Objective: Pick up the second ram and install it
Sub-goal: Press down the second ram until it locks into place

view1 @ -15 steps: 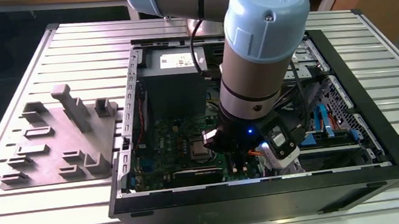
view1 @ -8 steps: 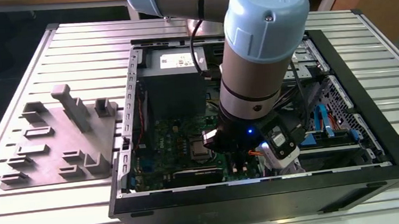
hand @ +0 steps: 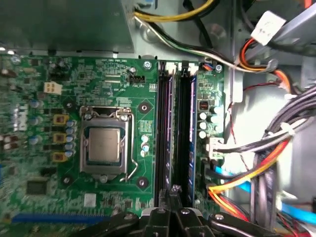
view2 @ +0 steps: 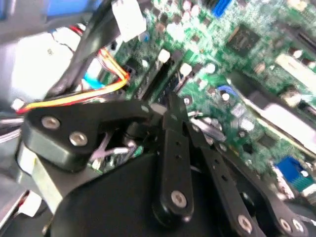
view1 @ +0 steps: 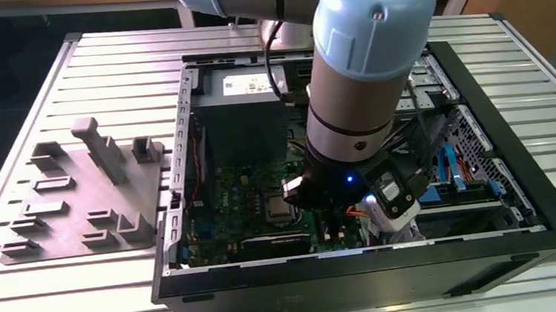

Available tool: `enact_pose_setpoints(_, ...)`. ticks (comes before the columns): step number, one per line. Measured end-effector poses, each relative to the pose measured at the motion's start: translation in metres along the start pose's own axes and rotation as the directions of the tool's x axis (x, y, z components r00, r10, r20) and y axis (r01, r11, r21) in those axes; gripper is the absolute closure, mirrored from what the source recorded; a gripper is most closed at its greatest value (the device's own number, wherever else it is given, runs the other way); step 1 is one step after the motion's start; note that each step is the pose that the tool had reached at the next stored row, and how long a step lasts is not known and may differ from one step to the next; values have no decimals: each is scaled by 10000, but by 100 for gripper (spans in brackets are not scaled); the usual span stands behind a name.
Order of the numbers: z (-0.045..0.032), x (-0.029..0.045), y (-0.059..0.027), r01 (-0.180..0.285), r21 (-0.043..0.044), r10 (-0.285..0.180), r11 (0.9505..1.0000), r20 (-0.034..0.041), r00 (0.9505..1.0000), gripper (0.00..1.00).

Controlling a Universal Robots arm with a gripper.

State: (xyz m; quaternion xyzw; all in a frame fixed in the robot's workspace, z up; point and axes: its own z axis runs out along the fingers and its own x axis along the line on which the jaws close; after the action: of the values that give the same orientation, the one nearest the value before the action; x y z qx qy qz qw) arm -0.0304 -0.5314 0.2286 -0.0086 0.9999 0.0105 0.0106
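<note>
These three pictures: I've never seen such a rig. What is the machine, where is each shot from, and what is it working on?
A robot arm reaches into an open computer case lying on a slatted metal table. The exterior view looks on from off the arm; both wrist views ride near its gripper. The first wrist view looks down on the green motherboard, its processor socket and the long black memory slots, with the gripper at the slots' end. A grey holder tray lies beside the case. Whether the gripper holds anything, I cannot tell.
</note>
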Motion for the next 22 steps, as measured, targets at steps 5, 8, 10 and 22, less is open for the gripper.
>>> enact_pose_setpoints(5, -162, -4, 6, 1, 16, -1, 10000, 0, 10000, 90)
enact_pose_setpoints(8, -164, -4, 6, 1, 24, -1, 10000, 0, 10000, 90)
enact_pose_setpoints(10, -165, -3, 7, 1, 5, -1, 10000, 0, 10000, 90)
enact_pose_setpoints(22, -128, -8, 325, -4, -175, 4, 9998, 5, 10000, 90)
